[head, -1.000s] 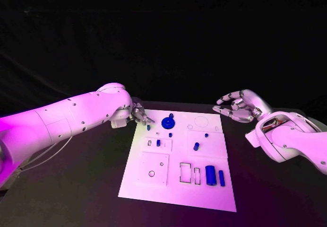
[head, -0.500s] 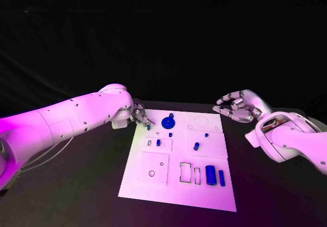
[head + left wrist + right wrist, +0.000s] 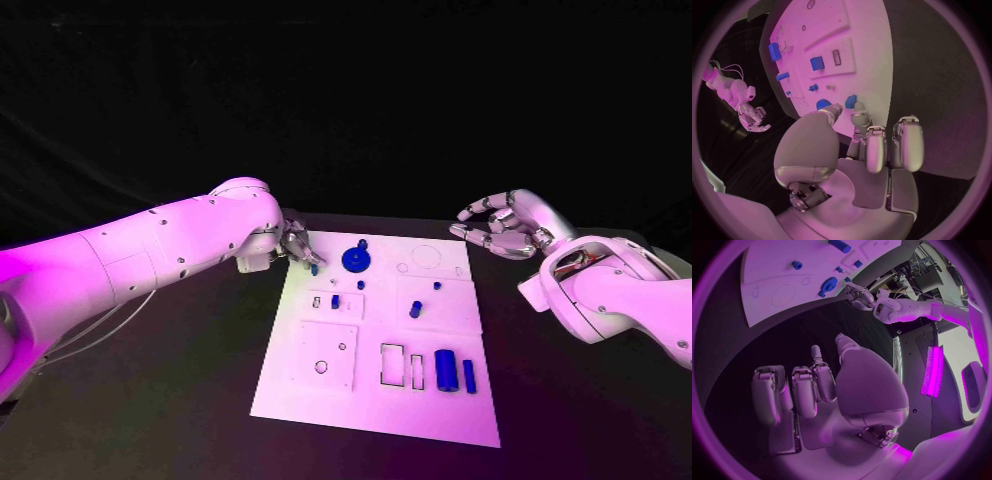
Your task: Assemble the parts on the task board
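Note:
The white task board (image 3: 433, 405) lies in the middle of the black table. At its far left edge my left hand (image 3: 299, 244) reaches for a small blue part (image 3: 313, 267). In the left wrist view that small blue part (image 3: 851, 102) sits between the thumb and a fingertip of the left hand (image 3: 864, 150), just over the board's (image 3: 864, 45) edge. A round blue disc (image 3: 355, 260) lies right beside it. My right hand (image 3: 500, 226) hovers off the board's far right corner, fingers apart and loosely curled, holding nothing. The right wrist view shows the right hand (image 3: 817, 390) empty too.
Other blue parts rest on the board: a thick cylinder (image 3: 446, 370) and a slim bar (image 3: 469, 375) near the front right, and small pieces (image 3: 415, 310) (image 3: 335, 301) in the middle. Several outlined empty slots (image 3: 392, 364) sit near the front. Black table surrounds the board.
The left arm has edged very slightly toward the board, not yet pinching the small blue part. The right hand has not moved.

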Available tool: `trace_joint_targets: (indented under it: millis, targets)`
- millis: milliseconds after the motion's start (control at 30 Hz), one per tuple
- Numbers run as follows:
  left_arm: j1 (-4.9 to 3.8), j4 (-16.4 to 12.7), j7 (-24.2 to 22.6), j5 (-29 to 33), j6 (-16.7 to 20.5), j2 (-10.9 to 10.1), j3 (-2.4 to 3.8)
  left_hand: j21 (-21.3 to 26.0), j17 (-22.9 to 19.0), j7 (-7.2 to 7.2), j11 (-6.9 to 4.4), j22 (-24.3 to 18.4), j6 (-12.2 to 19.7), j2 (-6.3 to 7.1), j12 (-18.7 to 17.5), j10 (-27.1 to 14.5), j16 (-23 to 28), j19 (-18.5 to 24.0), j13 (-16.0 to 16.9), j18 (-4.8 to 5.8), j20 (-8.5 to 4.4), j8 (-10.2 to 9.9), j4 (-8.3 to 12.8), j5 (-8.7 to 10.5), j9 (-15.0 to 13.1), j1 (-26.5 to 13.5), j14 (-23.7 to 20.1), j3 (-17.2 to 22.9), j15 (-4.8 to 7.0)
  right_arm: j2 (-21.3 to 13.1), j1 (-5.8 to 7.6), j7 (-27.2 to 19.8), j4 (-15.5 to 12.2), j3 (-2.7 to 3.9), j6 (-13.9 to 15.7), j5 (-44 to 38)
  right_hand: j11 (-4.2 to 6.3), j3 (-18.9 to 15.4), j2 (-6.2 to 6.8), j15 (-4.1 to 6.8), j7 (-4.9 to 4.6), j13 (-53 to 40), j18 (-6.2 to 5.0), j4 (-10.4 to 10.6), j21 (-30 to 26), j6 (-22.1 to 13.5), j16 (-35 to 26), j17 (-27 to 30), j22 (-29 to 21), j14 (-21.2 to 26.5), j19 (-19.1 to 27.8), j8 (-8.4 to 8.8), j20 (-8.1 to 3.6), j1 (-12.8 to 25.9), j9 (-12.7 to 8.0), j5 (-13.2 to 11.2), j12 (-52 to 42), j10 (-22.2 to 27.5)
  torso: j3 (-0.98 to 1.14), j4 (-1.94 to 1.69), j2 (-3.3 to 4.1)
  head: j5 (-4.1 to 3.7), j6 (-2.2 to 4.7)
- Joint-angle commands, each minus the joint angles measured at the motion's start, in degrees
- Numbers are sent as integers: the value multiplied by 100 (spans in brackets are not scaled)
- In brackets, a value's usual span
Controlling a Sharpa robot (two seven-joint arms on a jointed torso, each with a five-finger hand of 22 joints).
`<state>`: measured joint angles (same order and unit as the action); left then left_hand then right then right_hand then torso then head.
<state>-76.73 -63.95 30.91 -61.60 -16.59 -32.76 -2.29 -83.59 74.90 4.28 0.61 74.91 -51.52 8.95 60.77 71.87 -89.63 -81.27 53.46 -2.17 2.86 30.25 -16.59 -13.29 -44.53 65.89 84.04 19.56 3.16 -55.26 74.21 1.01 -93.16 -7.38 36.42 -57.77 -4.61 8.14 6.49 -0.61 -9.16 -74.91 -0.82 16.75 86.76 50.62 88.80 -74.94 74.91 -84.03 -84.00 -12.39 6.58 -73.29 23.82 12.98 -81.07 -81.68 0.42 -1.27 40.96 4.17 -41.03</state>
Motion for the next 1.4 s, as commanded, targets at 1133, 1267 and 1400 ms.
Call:
trace_joint_targets:
  millis: [1133,1267,1400]
  targets:
    - [0,20,-109,111,-259,16,-7,-24,1510,-29,-85,381,-86,-172,30,24,-37,-44,-105,-69,-22,-119,159,11,203,1026,596,1016,31,1,-5,-37,-15,1,-9,-19,29,-21,-10,36,17,-587,-16,0,-27,28,-20,-1116,1277,-501,-373,-33,-22,42,8,-13,25,17,1,3,-1,16,-5]
    - [0,3,-130,133,-206,-3,-8,-35,1510,29,-45,401,-44,-96,-26,1,-37,-56,-161,-65,-29,-103,511,-32,173,1360,596,1731,19,-4,-5,-41,-17,1,-4,-19,31,-19,-28,38,19,-599,-15,-2,-27,33,-19,-1120,1278,-503,-374,-37,-23,45,9,-1,13,5,1,3,-3,22,-3]
    - [8,-46,-167,184,-115,-46,-10,-58,1510,51,-32,440,-79,218,-9,66,-37,-75,-203,-60,1,12,801,-24,62,1044,596,2661,-17,-7,-5,-44,-17,1,0,-18,31,-19,-28,38,19,-599,-15,-2,-27,33,-19,-1120,1278,-503,-374,-37,-23,45,9,-1,13,5,1,-2,-4,18,-3]
